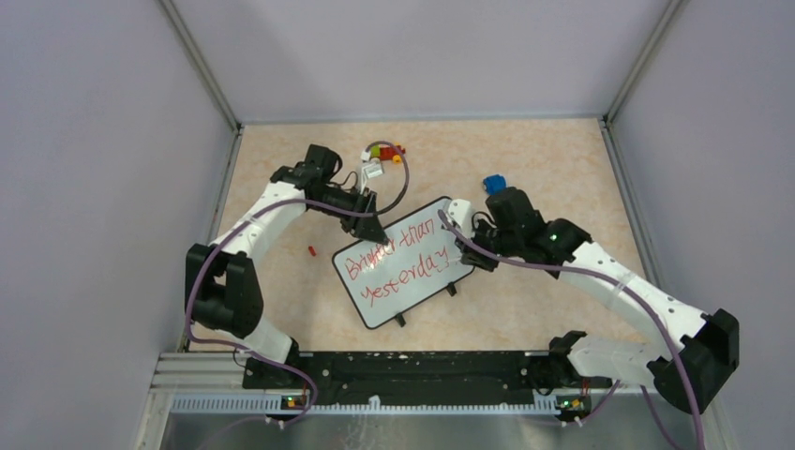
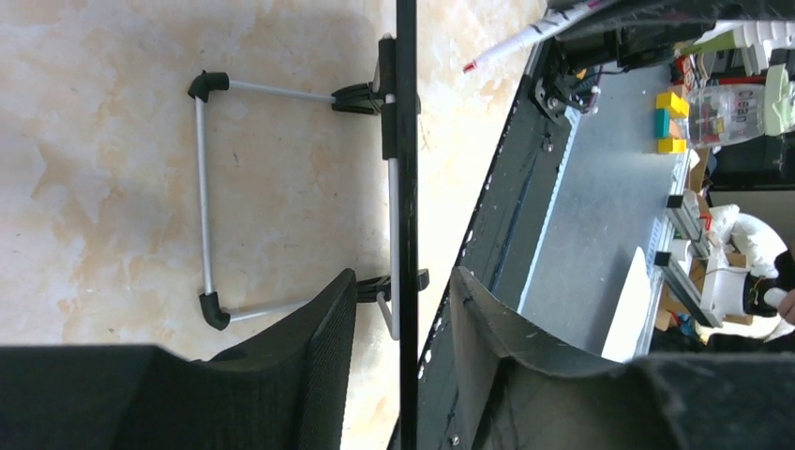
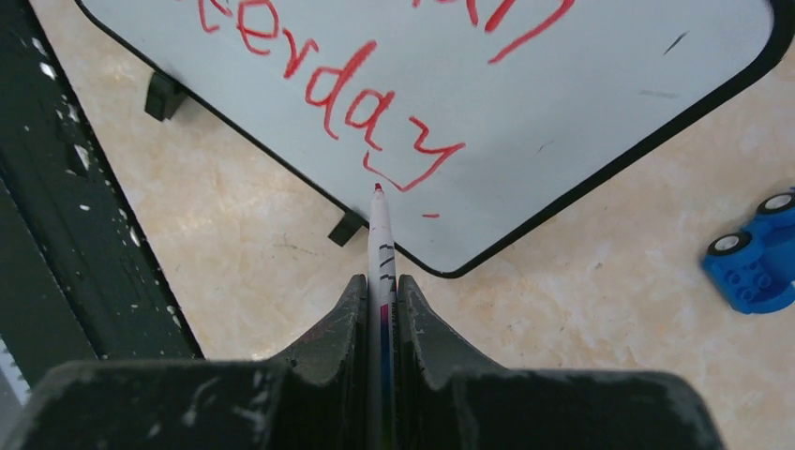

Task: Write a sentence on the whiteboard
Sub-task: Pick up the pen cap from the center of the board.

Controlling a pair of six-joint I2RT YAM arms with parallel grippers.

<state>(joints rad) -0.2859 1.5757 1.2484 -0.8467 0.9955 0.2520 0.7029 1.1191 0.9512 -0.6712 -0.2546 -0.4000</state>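
The whiteboard lies tilted mid-table on small black feet, the red sentence across it in two lines. Seen edge-on in the left wrist view, the whiteboard is a thin dark strip. My left gripper stands open around that edge on the board's far side, left of the middle, with a gap on each side. My right gripper is shut on a thin white marker. The marker's red tip hovers just off the whiteboard, below the final "y" of the sentence.
A blue toy car sits behind the right gripper. A small red cap lies left of the board. Coloured blocks and a cable loop are at the back. A black rail runs along the near edge. Grey walls enclose the table.
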